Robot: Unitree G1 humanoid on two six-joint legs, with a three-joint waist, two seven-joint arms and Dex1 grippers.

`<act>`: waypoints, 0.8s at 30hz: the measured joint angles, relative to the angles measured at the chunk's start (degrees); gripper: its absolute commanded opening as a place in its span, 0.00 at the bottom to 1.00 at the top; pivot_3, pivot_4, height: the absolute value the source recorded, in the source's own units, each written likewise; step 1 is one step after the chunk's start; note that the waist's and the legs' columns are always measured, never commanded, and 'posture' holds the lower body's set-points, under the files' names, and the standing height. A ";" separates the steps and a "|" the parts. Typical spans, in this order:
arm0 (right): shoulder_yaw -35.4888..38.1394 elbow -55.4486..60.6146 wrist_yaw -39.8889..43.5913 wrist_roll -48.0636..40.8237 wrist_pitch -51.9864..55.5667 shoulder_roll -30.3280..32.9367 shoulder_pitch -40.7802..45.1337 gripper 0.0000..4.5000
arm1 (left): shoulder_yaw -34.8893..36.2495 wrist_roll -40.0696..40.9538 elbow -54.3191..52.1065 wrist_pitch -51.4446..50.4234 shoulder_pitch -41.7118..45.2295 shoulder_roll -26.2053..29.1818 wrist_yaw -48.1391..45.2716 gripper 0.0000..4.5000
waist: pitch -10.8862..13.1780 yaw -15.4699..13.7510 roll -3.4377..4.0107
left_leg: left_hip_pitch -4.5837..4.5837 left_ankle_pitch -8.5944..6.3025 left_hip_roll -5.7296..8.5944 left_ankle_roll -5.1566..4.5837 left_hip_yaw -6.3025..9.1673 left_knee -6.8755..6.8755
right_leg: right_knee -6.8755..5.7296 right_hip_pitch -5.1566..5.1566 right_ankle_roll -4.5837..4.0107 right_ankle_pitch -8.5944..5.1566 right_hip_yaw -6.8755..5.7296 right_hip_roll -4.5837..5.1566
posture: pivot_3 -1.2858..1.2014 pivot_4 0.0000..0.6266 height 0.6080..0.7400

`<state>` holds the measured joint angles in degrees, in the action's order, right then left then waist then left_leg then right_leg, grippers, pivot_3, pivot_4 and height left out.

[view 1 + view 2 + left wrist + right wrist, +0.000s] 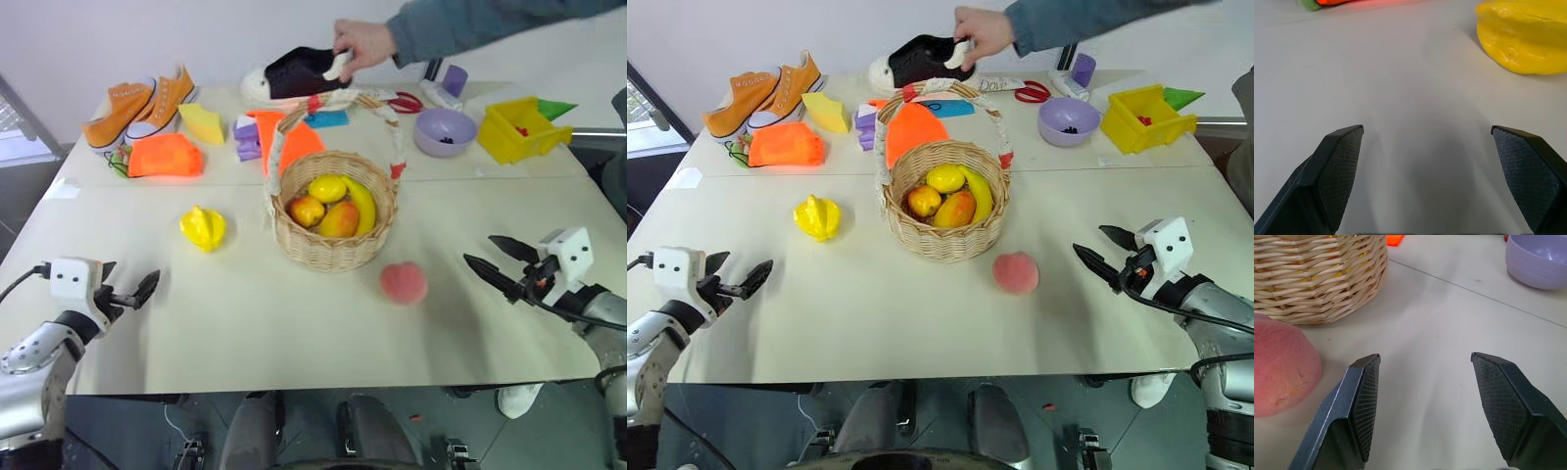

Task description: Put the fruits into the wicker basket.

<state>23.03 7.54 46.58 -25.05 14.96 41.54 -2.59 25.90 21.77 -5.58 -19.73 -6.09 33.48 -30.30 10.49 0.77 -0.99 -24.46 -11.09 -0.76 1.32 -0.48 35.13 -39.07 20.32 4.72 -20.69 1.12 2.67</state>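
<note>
Both the left gripper [127,292] and the right gripper [1105,253] hovered with fingers apart, empty, near the table's [294,333] front corners. The starfruit [203,227] and peach [403,282] lay outside the basket [333,250], unpicked. The right wrist view showed the peach's fuzzy skin beside the basket wall.

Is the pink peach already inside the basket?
No, the pink peach lies on the table beside the wicker basket, not in it.
</note>
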 measured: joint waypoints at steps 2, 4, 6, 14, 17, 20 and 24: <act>0.00 0.00 0.03 0.03 -0.39 0.00 -0.06 0.68 | 0.00 0.00 0.00 0.04 0.07 0.00 -0.02 1.00 | 0.00 0.07 0.00 | 0.01 0.00 0.00 0.00 0.00 0.00 | 0.00 0.00 0.00 0.00 0.00 -0.01 | 0.52 0.24 0.95; 0.00 -0.04 0.06 0.04 -0.55 0.00 -0.08 0.68 | 0.00 0.02 -0.01 0.04 0.06 0.00 0.00 1.00 | 0.00 0.06 0.00 | 0.01 0.00 0.00 0.00 0.00 0.00 | -0.01 0.00 0.00 0.00 0.00 -0.01 | 0.52 0.24 0.95; 0.00 -0.05 0.10 0.05 -0.70 0.00 -0.07 0.68 | 0.00 0.08 -0.02 0.03 0.03 0.00 0.05 1.00 | 0.00 0.03 0.00 | 0.01 0.00 0.00 0.00 0.00 0.00 | -0.01 0.00 0.00 0.00 0.00 -0.01 | 0.52 0.24 0.95; -0.18 0.11 0.77 -0.02 -0.78 0.00 -0.18 0.68 | 0.20 0.92 -1.54 -0.01 -0.01 0.00 0.30 1.00 | 0.00 0.01 0.00 | 0.00 0.00 0.00 0.00 0.00 0.00 | -0.01 0.00 0.00 0.00 0.00 -0.01 | 0.52 0.24 0.95; -0.30 1.30 1.34 -0.51 -0.31 0.10 0.29 0.68 | 0.32 2.62 -3.94 -0.59 0.34 0.14 -0.20 1.00 | 0.00 0.04 0.00 | 0.00 0.00 0.00 0.00 0.00 0.00 | -0.01 0.00 0.00 0.00 0.00 -0.01 | 0.52 0.24 0.95; -0.37 4.04 2.43 -2.35 1.45 0.71 1.33 0.68 | 0.21 3.89 -7.25 -2.63 2.28 0.76 -0.29 1.00 | 0.00 0.00 0.00 | 0.01 0.00 0.00 0.00 0.00 0.02 | -0.02 0.00 0.00 0.00 0.00 -0.01 | 0.52 0.24 0.95; -1.29 10.08 4.69 -6.68 5.80 3.35 3.48 0.68 | -0.79 3.87 -11.19 -6.76 6.82 1.46 2.86 1.00 | -0.01 -0.01 -0.01 | 0.00 0.00 0.00 0.00 0.00 0.03 | -0.02 -0.02 0.01 0.00 -0.01 -0.03 | 0.52 0.24 0.95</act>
<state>21.74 17.62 51.27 -31.73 20.77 44.88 0.88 25.11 25.64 -16.77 -26.49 0.73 34.94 -27.43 10.48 0.76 -1.00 -24.46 -11.09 -0.75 1.32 -0.48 35.16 -39.09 20.30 4.73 -20.69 1.11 2.64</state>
